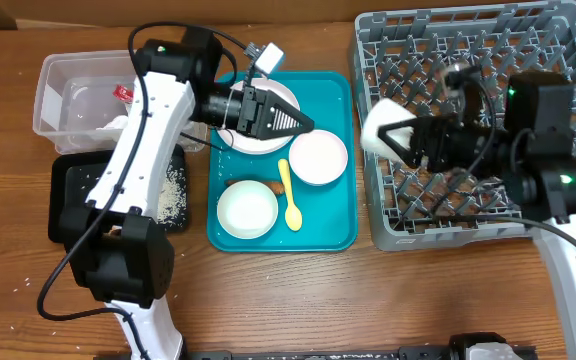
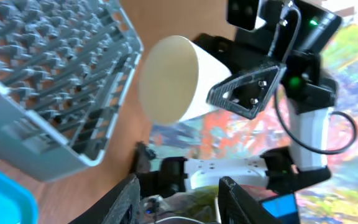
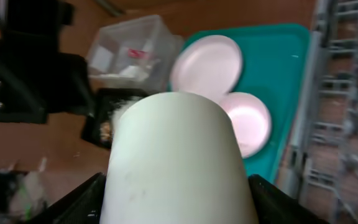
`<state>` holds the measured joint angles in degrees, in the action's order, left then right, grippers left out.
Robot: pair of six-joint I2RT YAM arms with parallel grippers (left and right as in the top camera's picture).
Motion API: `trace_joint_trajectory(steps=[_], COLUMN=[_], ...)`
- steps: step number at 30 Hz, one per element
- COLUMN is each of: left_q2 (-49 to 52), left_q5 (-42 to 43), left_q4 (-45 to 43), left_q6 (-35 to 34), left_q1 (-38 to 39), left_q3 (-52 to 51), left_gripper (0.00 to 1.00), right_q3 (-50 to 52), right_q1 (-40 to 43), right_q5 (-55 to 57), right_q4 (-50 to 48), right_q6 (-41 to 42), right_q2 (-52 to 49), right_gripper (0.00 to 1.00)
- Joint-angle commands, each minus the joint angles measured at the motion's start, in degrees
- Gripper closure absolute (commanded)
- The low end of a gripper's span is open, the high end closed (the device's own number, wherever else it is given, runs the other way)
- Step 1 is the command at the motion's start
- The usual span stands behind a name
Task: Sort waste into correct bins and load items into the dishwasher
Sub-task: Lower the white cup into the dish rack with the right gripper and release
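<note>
Overhead: loading step. The right gripper (image 1: 396, 138), jaws clenched on a white cup (image 1: 376, 130), hovers over the grey dish rack's (image 1: 568, 40) left edge. Next, probably lower it between pegs. The left gripper (image 1: 303, 124) has its jaws released.

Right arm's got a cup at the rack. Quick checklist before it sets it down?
1. ok: right gripper shut on cup.
2. cannot tell: cup fully over rack; it sits at the left edge.
3. ok: rack bare near that edge.
4. ok: left gripper open, empty.
5. ok: left gripper above plate, apart from rack.
</note>
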<state>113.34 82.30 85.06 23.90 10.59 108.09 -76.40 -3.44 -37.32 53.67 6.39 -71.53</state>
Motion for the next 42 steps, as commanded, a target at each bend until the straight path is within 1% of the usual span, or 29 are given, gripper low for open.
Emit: trace_joint_trajectory(steps=[1, 4, 5, 7, 9, 11, 13, 17, 20, 21, 24, 27, 29, 37, 39, 42], left_q2=[-0.6, -0.6, -0.6, -0.6, -0.6, -0.6, -0.6, -0.6, -0.6, -0.6, -0.6, -0.6, -0.6, -0.6, -0.6, -0.6], left_q5=[-10.1, -19.0, -23.6, -28.4, -32.9, -35.7, -37.1, -37.9, -38.0, -38.0, -38.0, -38.1, -39.3, -39.5, -39.7, -43.4], left_q4=[-2.7, -4.2, -4.7, -5.0, -5.1, -5.0, -4.9, -5.0, -5.0, -5.0, -5.2, -5.2, -5.2, -5.2, -5.5, -5.4], left_q6=[-4.0, -6.7, -7.7, -8.1, -9.6, -10.7, -11.3, -11.3, -11.3, -11.3, -11.3, -11.3, -11.3, -11.3, -11.3, -11.3], left_q1=[-1.0, -1.0, -0.8, -0.8, -0.8, -0.8, -0.8, -0.8, -0.8, -0.8, -0.8, -0.8, -0.8, -0.4, -0.1, 0.6], left_q3=[0.9, 0.9, 0.9, 0.9, 0.9, 0.9, 0.9, 0.9, 0.9, 0.9, 0.9, 0.9, 0.9, 0.8, 0.8, 0.9], left_gripper=[0.56, 0.57, 0.56, 0.60, 0.60, 0.60, 0.60, 0.60, 0.60, 0.60, 0.59, 0.55, 0.55, 0.55, 0.54, 0.54], right_q3=[-3.2, -3.2, -3.2, -3.2, -3.2, -3.1, -3.1, -3.1, -3.1, -2.9, -1.9, -1.7, -1.7, -1.9, -3.0, -9.6], right_q1=[0.2, 0.2, 0.2, 0.2, 0.2, 0.2, 0.2, 0.2, 0.2, 0.1, 0.1, 0.2, 0.2, 0.2, 0.2, 0.0], right_q5=[18.6, 26.9, 31.4, 36.0, 38.7, 40.4, 43.0, 43.4, 43.0, 42.3, 41.4, 41.1, 41.0, 40.0, 40.0, 39.5], right_q4=[8.4, 14.6, 17.6, 20.7, 23.0, 25.0, 26.7, 26.2, 26.1, 25.7, 24.7, 24.6, 24.6, 23.1, 23.0, 25.5], right_q6=[0.6, 3.2, 5.0, 7.1, 8.5, 9.3, 11.7, 11.7, 11.7, 11.6, 11.6, 11.6, 11.6, 11.4, 11.4, 11.4], right_q2=[1.3, 0.2, -1.0, -3.2, -6.3, -9.5, -13.0, -20.0, -22.9, -23.5, -23.6, -23.6, -23.6, -23.6, -23.4, -21.1], right_gripper=[0.49, 0.49, 0.49, 0.49, 0.48, 0.48, 0.44, 0.44, 0.43, 0.41, 0.26, 0.21, 0.20, 0.20, 0.20, 0.20])
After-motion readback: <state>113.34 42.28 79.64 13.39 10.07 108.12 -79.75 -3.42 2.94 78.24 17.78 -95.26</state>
